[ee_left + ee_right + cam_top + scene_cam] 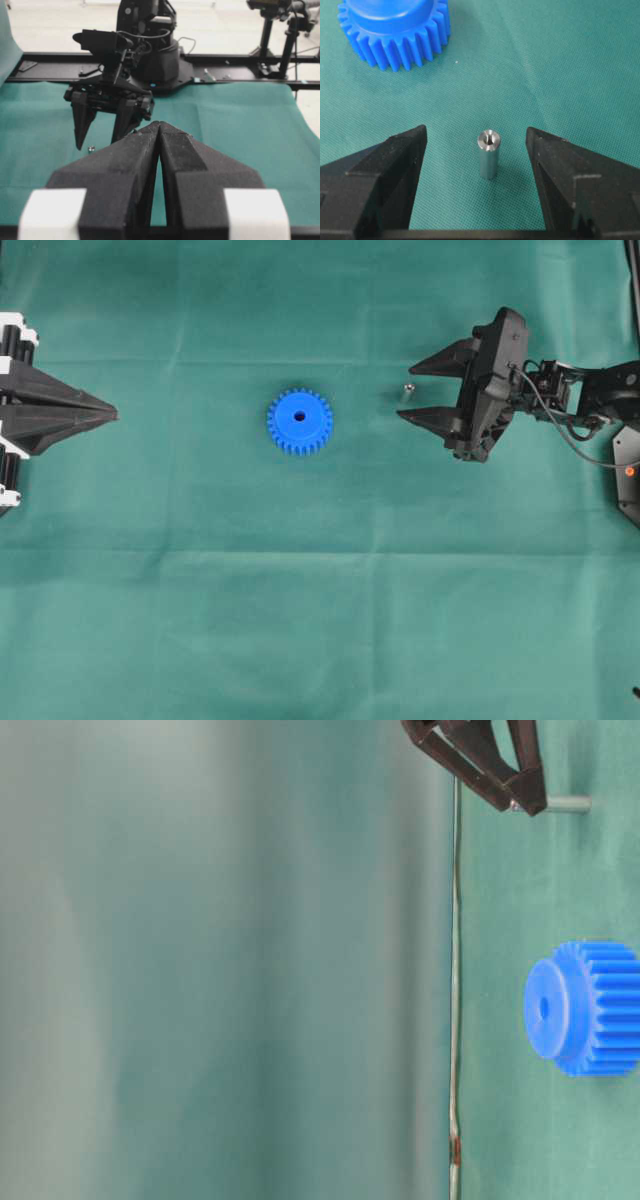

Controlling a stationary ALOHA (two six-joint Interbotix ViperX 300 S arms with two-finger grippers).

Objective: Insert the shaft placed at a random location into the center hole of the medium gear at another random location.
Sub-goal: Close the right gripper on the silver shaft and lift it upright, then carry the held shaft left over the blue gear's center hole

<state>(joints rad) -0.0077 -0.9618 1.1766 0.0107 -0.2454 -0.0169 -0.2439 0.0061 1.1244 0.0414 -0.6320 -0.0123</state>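
The tiny silver-grey metal cylinder pin [488, 153] stands upright on the green cloth tabletop [320, 640], right between the right gripper's [412, 392] two spread fingers [390, 170], touching neither. The bright blue plastic toothed gear wheel [300, 421] lies flat just past the fingertips, between them and the left gripper [113, 415].
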